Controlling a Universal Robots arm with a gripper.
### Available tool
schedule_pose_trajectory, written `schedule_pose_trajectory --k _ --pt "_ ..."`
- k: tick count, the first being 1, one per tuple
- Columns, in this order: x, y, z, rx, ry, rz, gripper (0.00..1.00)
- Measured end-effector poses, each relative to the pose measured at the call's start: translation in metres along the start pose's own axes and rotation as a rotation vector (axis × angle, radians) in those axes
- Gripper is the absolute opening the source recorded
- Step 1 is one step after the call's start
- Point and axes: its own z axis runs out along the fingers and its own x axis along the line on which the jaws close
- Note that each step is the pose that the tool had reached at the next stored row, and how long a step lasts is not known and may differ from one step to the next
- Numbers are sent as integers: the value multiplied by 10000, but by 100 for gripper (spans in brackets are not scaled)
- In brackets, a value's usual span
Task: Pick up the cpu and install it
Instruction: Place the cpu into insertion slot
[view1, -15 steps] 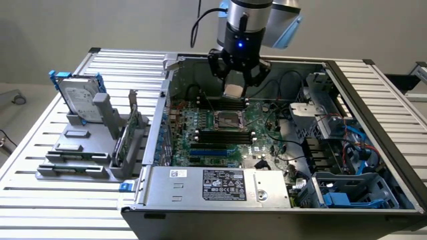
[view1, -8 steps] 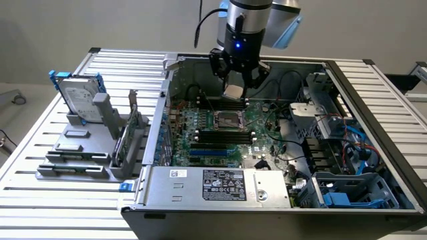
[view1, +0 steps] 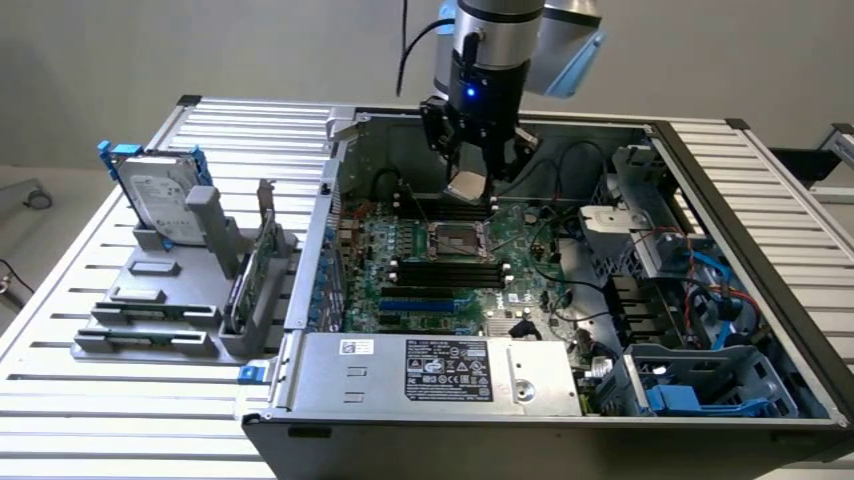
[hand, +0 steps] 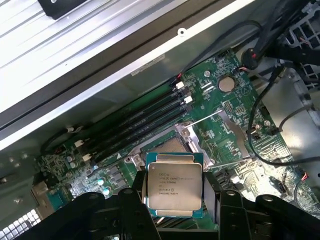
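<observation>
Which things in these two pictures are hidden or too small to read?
- Wrist view: part of the socket, hidden behind the cpu.
- Wrist view: the cpu's underside, facing away as the hand holds it.
- Exterior view: the label text on the silver box, too small to read.

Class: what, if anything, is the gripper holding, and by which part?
The gripper holds the cpu by two opposite edges, above the motherboard.
</observation>
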Motion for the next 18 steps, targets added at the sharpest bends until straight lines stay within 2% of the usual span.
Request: schedule_pose_trajectory --k 18 --pt "-3 -5 73 -49 -124 2745 55"
